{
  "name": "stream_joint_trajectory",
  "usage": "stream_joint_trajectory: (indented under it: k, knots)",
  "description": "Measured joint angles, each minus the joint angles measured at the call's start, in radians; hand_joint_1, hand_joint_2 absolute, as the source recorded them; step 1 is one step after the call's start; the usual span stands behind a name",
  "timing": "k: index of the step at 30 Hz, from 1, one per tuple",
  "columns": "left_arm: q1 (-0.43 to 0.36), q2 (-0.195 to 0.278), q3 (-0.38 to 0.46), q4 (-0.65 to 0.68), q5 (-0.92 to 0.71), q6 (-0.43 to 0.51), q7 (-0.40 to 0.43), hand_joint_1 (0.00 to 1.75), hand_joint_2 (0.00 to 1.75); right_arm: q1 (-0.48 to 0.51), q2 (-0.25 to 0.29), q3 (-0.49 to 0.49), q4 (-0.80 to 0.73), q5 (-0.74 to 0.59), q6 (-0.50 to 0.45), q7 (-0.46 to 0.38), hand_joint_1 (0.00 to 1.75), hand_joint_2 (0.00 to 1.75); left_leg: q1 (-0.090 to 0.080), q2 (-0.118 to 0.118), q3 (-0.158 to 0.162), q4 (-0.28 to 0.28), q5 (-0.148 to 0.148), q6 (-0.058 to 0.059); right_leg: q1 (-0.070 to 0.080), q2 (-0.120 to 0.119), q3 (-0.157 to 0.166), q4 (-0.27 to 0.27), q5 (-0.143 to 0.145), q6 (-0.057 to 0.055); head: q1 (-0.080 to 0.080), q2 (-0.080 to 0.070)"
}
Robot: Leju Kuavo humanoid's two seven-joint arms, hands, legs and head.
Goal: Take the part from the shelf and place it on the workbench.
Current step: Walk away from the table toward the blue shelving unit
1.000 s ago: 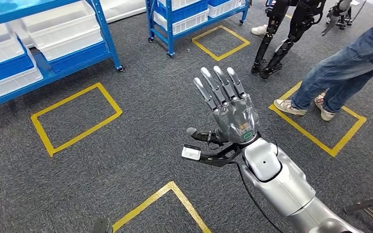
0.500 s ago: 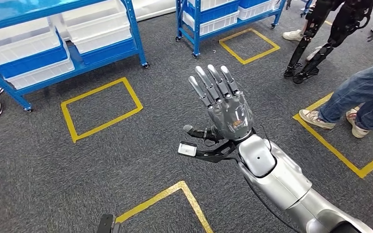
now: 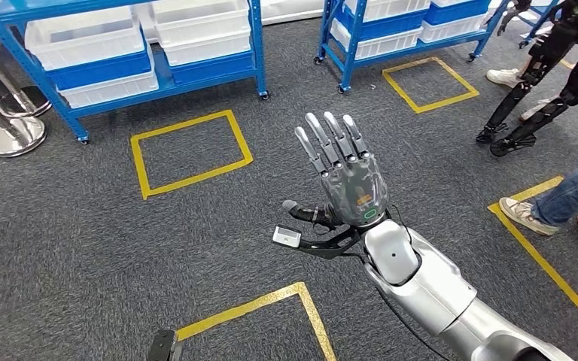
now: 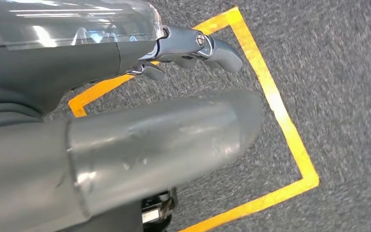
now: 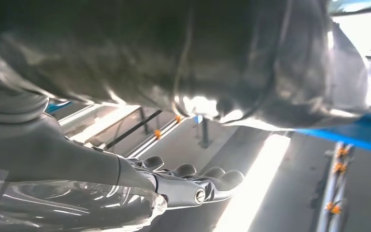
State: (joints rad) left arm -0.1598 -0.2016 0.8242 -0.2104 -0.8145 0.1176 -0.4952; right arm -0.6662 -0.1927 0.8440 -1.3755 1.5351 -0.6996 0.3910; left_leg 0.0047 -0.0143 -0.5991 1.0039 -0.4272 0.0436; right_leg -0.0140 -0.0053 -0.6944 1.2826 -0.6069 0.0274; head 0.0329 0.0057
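view swung left; right robot hand (image 3: 354,180) raised, splayed.

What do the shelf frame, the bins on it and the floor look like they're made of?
Shelf frame: likely painted metal, glossy blue posts on small castors. Bins: probably plastic, translucent white, moulded rims. Floor: looks like dark grey carpet, speckled matte texture, with yellow tape outlines.

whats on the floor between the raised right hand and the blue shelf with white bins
In the head view, a yellow tape rectangle on grey carpet lies between the right hand and the blue shelf.
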Motion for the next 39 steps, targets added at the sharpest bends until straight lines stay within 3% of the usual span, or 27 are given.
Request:
stream_joint_trajectory:
  k: [1,2,4,5,7,9,11,12,13,15,16,17,20,22,24,26,28,30,31,32,33,35,37,39]
  knots:
    - [0.000,0.000,0.000,0.000,0.000,0.000,0.000,0.00,0.00,0.005,-0.002,0.005,0.003,0.000,0.000,0.002,0.00,0.00,0.000,-0.012,0.000,0.002,0.000,0.000,-0.001,0.001,-0.015,0.019,0.007,0.001,0.000,0.000]
    - [0.001,0.001,-0.001,0.000,0.001,0.000,-0.001,0.00,0.00,0.007,-0.003,0.010,0.007,0.000,0.000,0.004,0.00,0.00,0.000,-0.024,0.000,0.004,-0.002,-0.001,-0.002,0.003,-0.012,-0.001,0.034,0.001,0.000,0.000]
    - [0.000,0.001,-0.001,-0.001,0.002,-0.001,-0.004,0.00,0.00,0.008,-0.004,0.017,0.013,0.000,0.000,0.009,0.00,0.00,0.002,-0.046,-0.001,0.012,-0.007,-0.007,-0.006,0.022,0.037,-0.123,0.109,-0.001,0.000,0.000]
    - [-0.003,0.001,-0.002,-0.001,0.003,-0.002,-0.006,0.00,0.00,0.007,-0.005,0.020,0.016,0.000,0.000,0.012,0.00,0.00,0.002,-0.056,-0.003,0.019,-0.010,-0.011,-0.008,0.038,0.062,-0.183,0.133,-0.003,0.000,0.000]
    - [-0.007,0.001,-0.003,-0.002,0.005,-0.003,-0.010,0.00,0.00,0.009,-0.004,0.026,0.026,0.000,0.000,0.010,0.00,0.00,0.001,-0.072,-0.011,0.024,-0.011,-0.021,-0.008,0.059,0.085,-0.235,0.141,-0.008,-0.001,0.000]
    - [-0.009,0.002,-0.004,-0.002,0.005,-0.003,-0.011,0.00,0.00,0.009,0.001,0.031,0.039,0.000,0.000,0.003,0.00,0.00,0.004,-0.084,-0.016,0.021,-0.009,-0.032,-0.006,0.048,0.087,-0.240,0.142,-0.018,0.000,0.000]
    - [-0.010,0.003,-0.006,-0.002,0.005,-0.003,-0.012,0.00,0.00,0.009,0.006,0.033,0.052,0.000,0.000,-0.002,0.00,0.00,0.004,-0.059,-0.028,0.044,-0.026,-0.043,-0.007,0.030,0.092,-0.248,0.146,-0.031,-0.002,0.000]
    - [-0.012,0.003,-0.006,-0.002,0.005,-0.003,-0.012,0.00,0.00,0.010,0.007,0.034,0.058,0.000,0.000,-0.004,0.00,0.00,0.004,-0.038,-0.046,0.084,-0.049,-0.049,-0.009,0.020,0.094,-0.251,0.147,-0.037,-0.003,0.000]
    - [-0.014,0.003,-0.007,-0.002,0.005,-0.003,-0.013,0.00,0.00,0.011,0.008,0.034,0.062,0.000,0.000,-0.004,0.00,0.00,0.005,-0.015,-0.072,0.141,-0.079,-0.054,-0.008,0.010,0.096,-0.253,0.146,-0.041,-0.004,0.000]
    - [-0.016,0.003,-0.007,-0.002,0.005,-0.003,-0.013,0.00,0.00,0.015,0.009,0.036,0.071,0.000,0.000,-0.006,0.00,0.00,0.008,0.003,-0.134,0.269,-0.129,-0.061,-0.005,-0.012,0.096,-0.253,0.144,-0.046,-0.005,0.000]
    - [-0.015,0.003,-0.007,-0.002,0.007,-0.003,-0.013,0.00,0.00,0.017,0.010,0.037,0.077,0.000,0.000,-0.009,0.00,0.00,0.008,0.006,-0.148,0.296,-0.130,-0.063,-0.004,-0.023,0.097,-0.252,0.142,-0.047,-0.005,0.000]
    - [-0.014,0.003,-0.008,-0.002,0.010,-0.003,-0.013,0.00,0.00,0.018,0.013,0.038,0.083,0.000,0.000,-0.016,0.00,0.00,0.008,0.008,-0.143,0.287,-0.114,-0.063,-0.003,-0.032,0.098,-0.252,0.141,-0.047,-0.005,0.000]
    - [-0.015,0.004,-0.015,-0.003,0.023,0.000,-0.010,0.00,0.00,0.020,0.031,0.034,0.120,0.000,0.000,-0.058,0.00,0.00,0.001,0.041,-0.044,0.095,-0.025,-0.050,0.001,-0.057,0.105,-0.251,0.135,-0.042,-0.005,0.000]
    - [-0.015,0.005,-0.023,-0.003,0.031,0.003,-0.009,0.00,0.00,0.024,0.051,0.021,0.176,0.000,0.000,-0.100,0.00,0.00,-0.008,0.062,-0.008,0.021,-0.010,-0.037,0.005,-0.073,0.109,-0.252,0.131,-0.033,-0.005,0.000]
    - [-0.009,0.006,-0.031,-0.004,0.037,0.006,-0.009,0.00,0.00,0.034,0.077,0.004,0.252,0.000,0.000,-0.130,0.00,0.00,-0.010,0.050,-0.005,0.013,-0.011,-0.026,0.008,-0.089,0.115,-0.257,0.130,-0.024,-0.005,0.000]
    - [0.000,0.007,-0.035,-0.004,0.039,0.004,-0.008,0.00,0.00,0.046,0.095,-0.010,0.322,-0.002,0.000,-0.140,0.00,0.00,-0.004,0.033,0.001,0.001,-0.004,-0.016,0.005,-0.069,0.114,-0.242,0.114,-0.014,-0.004,0.000]
    - [0.004,0.007,-0.035,-0.004,0.037,0.000,-0.002,0.00,0.00,0.060,0.107,-0.024,0.401,-0.004,0.000,-0.146,0.00,0.00,0.001,0.020,0.004,-0.007,0.001,-0.005,0.001,-0.022,0.075,-0.158,0.064,-0.007,-0.004,0.000]
    - [0.009,0.007,-0.036,-0.004,0.040,0.000,0.004,0.00,0.00,0.087,0.118,-0.042,0.488,-0.005,0.000,-0.156,0.00,0.00,0.001,0.002,0.004,-0.006,0.001,0.001,0.000,-0.002,0.011,-0.033,0.013,-0.004,-0.004,0.000]
    - [0.015,0.007,-0.037,-0.004,0.047,0.000,0.008,0.00,0.00,0.101,0.122,-0.051,0.529,-0.006,0.000,-0.164,0.00,0.00,0.001,-0.008,0.004,-0.006,0.001,0.001,0.000,0.000,-0.011,0.003,0.008,-0.003,-0.004,0.000]
    - [0.022,0.007,-0.039,-0.004,0.056,0.001,0.012,0.00,0.00,0.111,0.126,-0.061,0.571,-0.010,0.000,-0.174,0.00,0.00,0.001,-0.017,0.005,-0.004,0.000,0.001,0.000,0.001,-0.017,0.004,0.024,-0.002,-0.004,0.000]
    - [0.029,0.008,-0.043,-0.004,0.065,0.000,0.017,0.00,0.00,0.117,0.130,-0.073,0.613,-0.016,0.000,-0.183,0.00,0.00,0.001,-0.024,0.005,-0.002,-0.002,-0.001,0.000,0.002,-0.005,-0.033,0.057,-0.003,-0.004,0.000]
    - [0.038,0.010,-0.049,-0.004,0.076,-0.002,0.023,0.00,0.87,0.121,0.140,-0.103,0.698,-0.027,0.000,-0.191,0.00,0.00,0.000,-0.036,0.003,0.007,-0.008,-0.006,-0.002,0.015,0.048,-0.160,0.126,-0.008,-0.004,0.000]
    - [0.041,0.011,-0.052,-0.004,0.079,-0.005,0.026,0.00,1.75,0.130,0.146,-0.134,0.764,-0.040,0.000,-0.192,0.00,0.00,-0.002,-0.044,-0.003,0.016,-0.014,-0.015,-0.001,0.029,0.079,-0.236,0.149,-0.014,-0.004,0.000]
    - [0.041,0.013,-0.053,-0.004,0.085,-0.008,0.036,0.00,1.75,0.141,0.152,-0.154,0.827,-0.089,0.011,-0.186,0.00,0.00,-0.003,-0.049,-0.006,0.018,-0.016,-0.024,0.001,0.029,0.081,-0.244,0.146,-0.021,-0.005,0.000]
